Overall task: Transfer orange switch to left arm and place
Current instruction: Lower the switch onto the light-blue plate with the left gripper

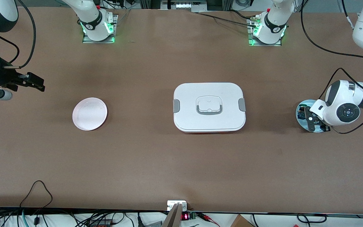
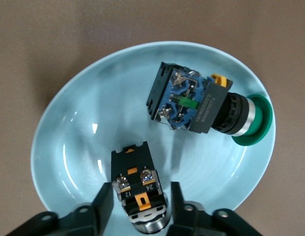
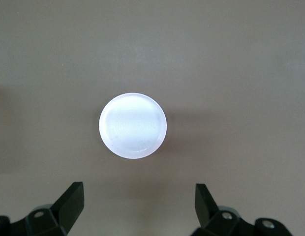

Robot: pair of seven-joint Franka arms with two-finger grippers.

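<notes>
The orange switch (image 2: 139, 189), black with orange marks, lies in a light blue plate (image 2: 69, 147) at the left arm's end of the table. My left gripper (image 2: 140, 196) is low in that plate (image 1: 301, 108), open, one finger on each side of the switch. One finger is at the switch's side; a small gap shows at the other. In the front view the gripper (image 1: 310, 121) hides the switch. The white box (image 1: 209, 107) stands shut mid-table. My right gripper (image 1: 38, 83) hangs open and empty in the air at the right arm's end, its fingertips (image 3: 74, 196) wide apart.
A second switch with a green cap (image 2: 192, 101) lies in the same blue plate, beside the orange one. An empty white plate (image 1: 89, 113) sits toward the right arm's end; it also shows in the right wrist view (image 3: 133, 125).
</notes>
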